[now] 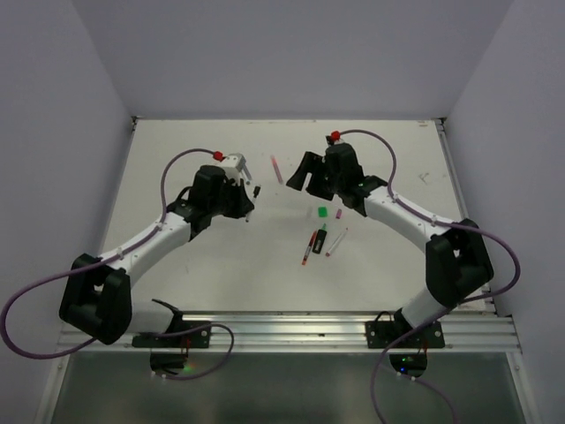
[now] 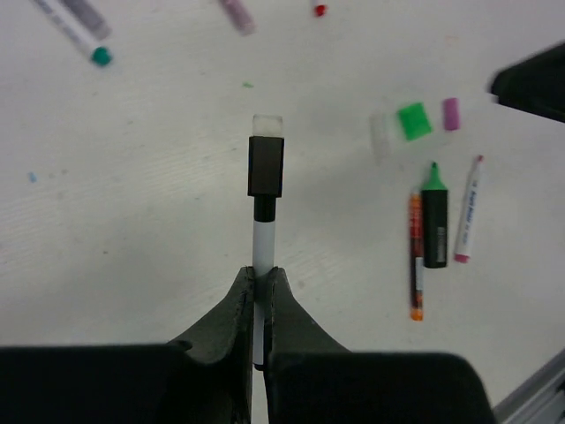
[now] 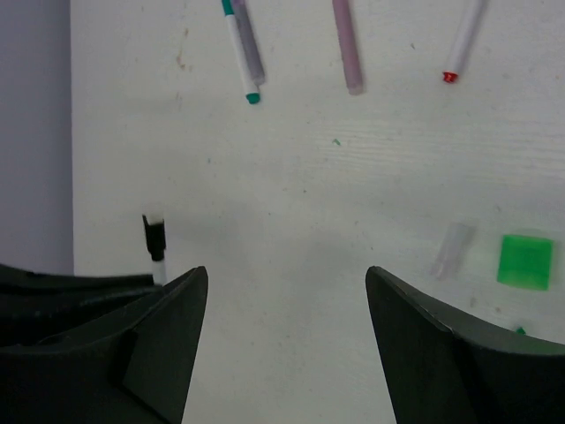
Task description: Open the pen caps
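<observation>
Left wrist view: the left gripper (image 2: 262, 287) is clamping tight on a white-barrelled pen (image 2: 263, 237), whose barrel is pointing to 12 o'clock from between the dark fingers (image 2: 284, 305).
Black cap: the black cap (image 2: 265, 168) is sitting on the far end of that pen, with a pale squarish block showing at its tip.
Right gripper: the right gripper (image 3: 287, 327) is hanging spread wide over the table (image 1: 238, 274), gripping nothing. The held pen is showing at its 9 o'clock.
Loose caps: a green cap (image 2: 413, 120) is lying flat at 2 o'clock from the black cap. A magenta cap (image 2: 451, 113) is lying just beside it at 3 o'clock and a clear cap (image 2: 380, 134) at 9 o'clock.
Pens below the caps: a highlighter (image 2: 433, 221) is lying at 6 o'clock from the green cap. An orange-red pen (image 2: 415, 256) is lying close alongside at its 9 o'clock and a pink-tipped pen (image 2: 468, 221) at its 3 o'clock.
Far pens: from the right wrist, a teal-tipped pen (image 3: 238, 49) is lying at 11 o'clock, a mauve pen (image 3: 347, 44) at 12 and a red-tipped pen (image 3: 465, 40) at 1.
In the way: the right gripper's dark bulk is showing at 3 o'clock in the left wrist view, beyond the magenta cap.
Surfaces: the table is looking white, matte and faintly speckled. The green cap is looking wide and squarish, and the fingers matte black.
</observation>
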Tool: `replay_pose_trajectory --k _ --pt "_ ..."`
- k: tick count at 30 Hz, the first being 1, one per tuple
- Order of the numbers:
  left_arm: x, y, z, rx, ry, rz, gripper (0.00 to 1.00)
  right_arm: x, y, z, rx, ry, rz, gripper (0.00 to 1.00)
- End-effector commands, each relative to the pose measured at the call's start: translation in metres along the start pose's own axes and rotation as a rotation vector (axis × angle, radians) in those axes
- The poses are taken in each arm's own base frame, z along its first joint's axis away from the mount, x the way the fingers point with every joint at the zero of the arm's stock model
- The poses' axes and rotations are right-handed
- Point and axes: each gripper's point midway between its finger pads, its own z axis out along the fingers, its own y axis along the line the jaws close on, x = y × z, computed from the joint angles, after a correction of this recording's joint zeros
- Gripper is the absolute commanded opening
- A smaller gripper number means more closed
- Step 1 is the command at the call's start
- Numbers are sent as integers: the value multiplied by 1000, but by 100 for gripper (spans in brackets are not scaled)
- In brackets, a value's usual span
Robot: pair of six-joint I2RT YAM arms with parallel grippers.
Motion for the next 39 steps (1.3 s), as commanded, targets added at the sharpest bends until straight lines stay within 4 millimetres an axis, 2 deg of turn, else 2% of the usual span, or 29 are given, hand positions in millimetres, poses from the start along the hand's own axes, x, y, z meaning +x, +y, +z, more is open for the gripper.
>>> replay_pose_trajectory --k 1,5,11,24,25,28,39 --pt "-7 -46 -13 183 -68 117 0 -15 49 10 -134 -25 12 76" --pt "-2 -63 -18 240 -69 131 0 -12 74 22 -191 -12 25 73" --pt "1 -80 -20 297 -72 139 0 -1 90 35 -220 17 22 72" --pt "4 -81 -14 287 -53 96 0 25 93 36 -249 66 14 68" --pt "-3 -84 -14 299 -82 101 0 26 93 36 -247 68 13 68" --pt "-5 -85 -14 301 -89 94 0 29 91 36 -243 74 16 66" --pt "-3 -83 -12 291 -82 80 0 32 92 36 -252 73 18 50"
